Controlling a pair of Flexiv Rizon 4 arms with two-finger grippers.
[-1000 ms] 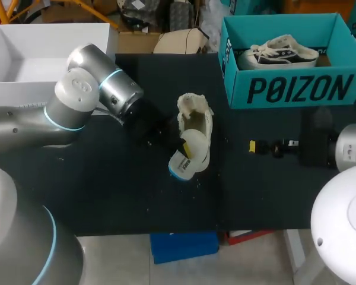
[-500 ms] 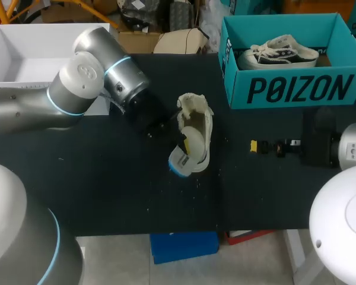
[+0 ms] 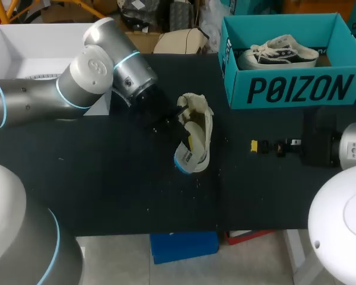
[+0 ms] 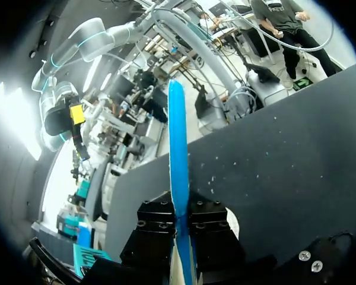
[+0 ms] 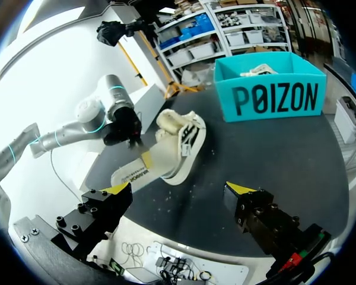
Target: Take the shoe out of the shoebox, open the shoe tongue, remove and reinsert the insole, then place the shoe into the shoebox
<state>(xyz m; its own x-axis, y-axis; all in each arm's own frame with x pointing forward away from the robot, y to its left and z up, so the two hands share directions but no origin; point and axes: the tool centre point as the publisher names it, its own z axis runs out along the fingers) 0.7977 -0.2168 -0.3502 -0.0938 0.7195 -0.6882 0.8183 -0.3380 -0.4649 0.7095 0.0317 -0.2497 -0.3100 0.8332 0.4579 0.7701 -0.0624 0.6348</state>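
Your left end effector (image 4: 179, 221) looks clamped on the insole (image 4: 178, 148), whose thin blue edge runs straight out between its two fingers. In the head view that arm comes in against the left side of the shoe (image 3: 197, 122), which lies mid-bench (image 3: 107, 190). The shoe's long axis runs from the far side towards you, and the insole pokes out of its near end. The insole lies along the shoe, so I judge that any push or pull must follow that same line. Your right end effector (image 5: 178, 191) is wide open and holds nothing. It sits well apart on the shoe's right, so the left arm is the nearer one. The teal shoebox (image 3: 296, 89) stands at the far right with another shoe (image 3: 279, 52) inside it.
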